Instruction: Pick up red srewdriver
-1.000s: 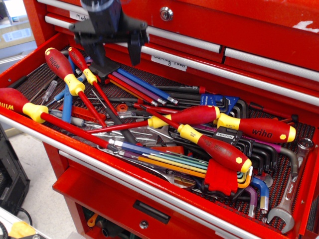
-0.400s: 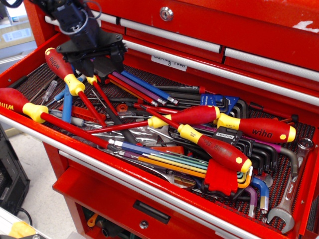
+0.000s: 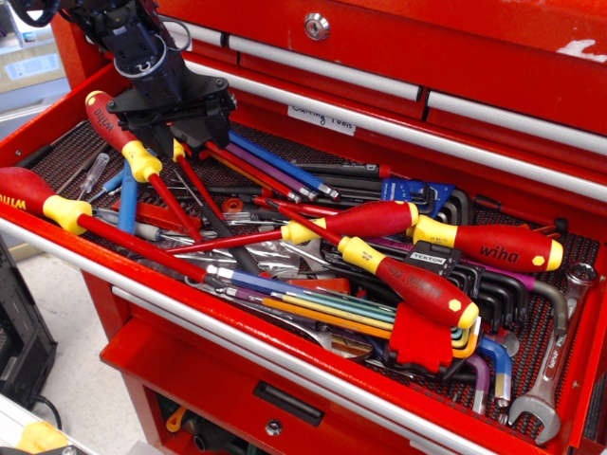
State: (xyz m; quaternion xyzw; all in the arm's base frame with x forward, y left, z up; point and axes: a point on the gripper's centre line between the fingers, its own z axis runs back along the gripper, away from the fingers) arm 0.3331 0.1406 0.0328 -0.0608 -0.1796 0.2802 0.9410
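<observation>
Slim red srewdriver (image 3: 190, 185) with small yellow collar and thin red shaft, lying at the open red tool drawer's (image 3: 57, 118) back left, handle hidden under the black gripper (image 3: 175, 128). Light, stiff, smooth plastic, likely slippery; best taken across the handle. Jaws straddling it, clenched or not — cannot tell. Thicker red-handled screwdriver (image 3: 119, 133) just beside

You are looking into an open drawer (image 3: 57, 242) crowded with tools. At its far left the gripper (image 3: 173, 128) is sitting over the red srewdriver (image 3: 190, 175), whose shaft is running toward the near right. Just left of it a thicker screwdriver (image 3: 121, 137) is lying alongside. Hex keys (image 3: 313, 308) are lying along the near edge, and a wrench (image 3: 550, 374) is resting at the far-right end.
</observation>
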